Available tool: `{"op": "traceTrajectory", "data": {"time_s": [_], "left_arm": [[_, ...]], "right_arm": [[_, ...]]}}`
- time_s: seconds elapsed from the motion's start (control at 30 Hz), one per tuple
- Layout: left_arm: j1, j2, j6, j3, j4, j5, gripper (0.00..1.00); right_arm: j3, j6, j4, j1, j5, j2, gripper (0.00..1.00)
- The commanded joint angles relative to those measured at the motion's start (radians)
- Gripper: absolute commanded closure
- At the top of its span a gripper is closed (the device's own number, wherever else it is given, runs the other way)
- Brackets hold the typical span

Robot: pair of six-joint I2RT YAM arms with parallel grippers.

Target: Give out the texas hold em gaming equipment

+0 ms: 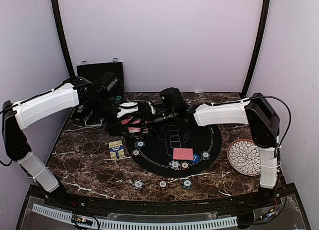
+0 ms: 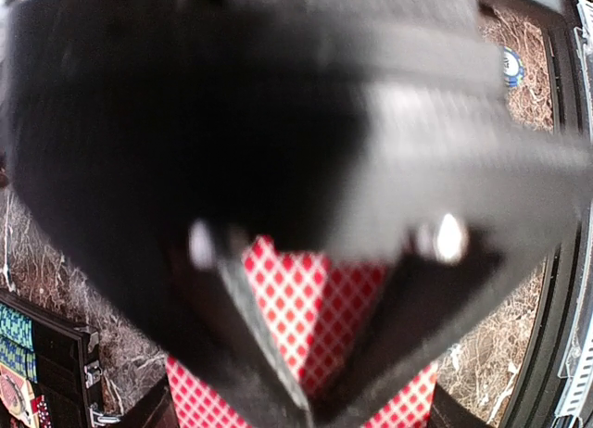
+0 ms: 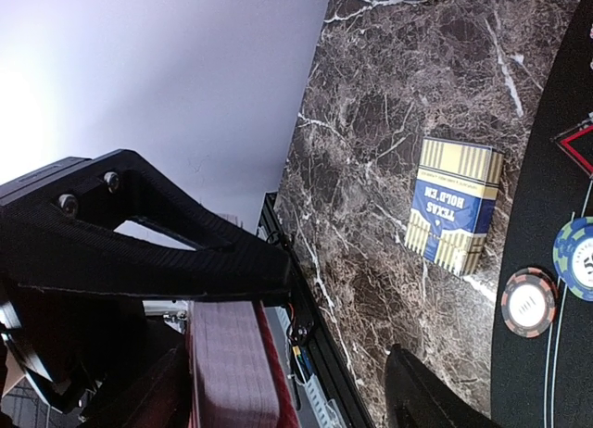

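Your left hand (image 2: 304, 405) is clenched on the red-backed deck (image 2: 310, 308), held in the air near the far-left edge of the black mat (image 1: 159, 158). One card (image 1: 183, 154) lies face down on the mat's near side, with chips (image 1: 174, 164) just beside it. Your right hand (image 3: 283, 363) is released, its fingers standing either side of the deck's edge. Judged step: drawing off the next card. Pinch one card only, hold the left grip firm, and pull straight off.
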Motion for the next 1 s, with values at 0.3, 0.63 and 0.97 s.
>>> {"op": "traceTrajectory", "data": {"time_s": [0.3,0.63,0.97], "left_arm": [[0.000,-0.039,0.000,0.009,0.007,0.010,1.00],[0.000,-0.035,-0.003,0.013,0.004,0.010,1.00],[0.000,-0.036,-0.004,0.010,0.004,0.007,1.00]], "right_arm": [[-0.118,-0.021,0.001,-0.061,0.008,-0.136,0.41],[-0.164,0.075,0.129,-0.061,-0.020,-0.212,0.62],[-0.177,0.111,0.159,-0.052,-0.049,-0.208,0.75]]}}
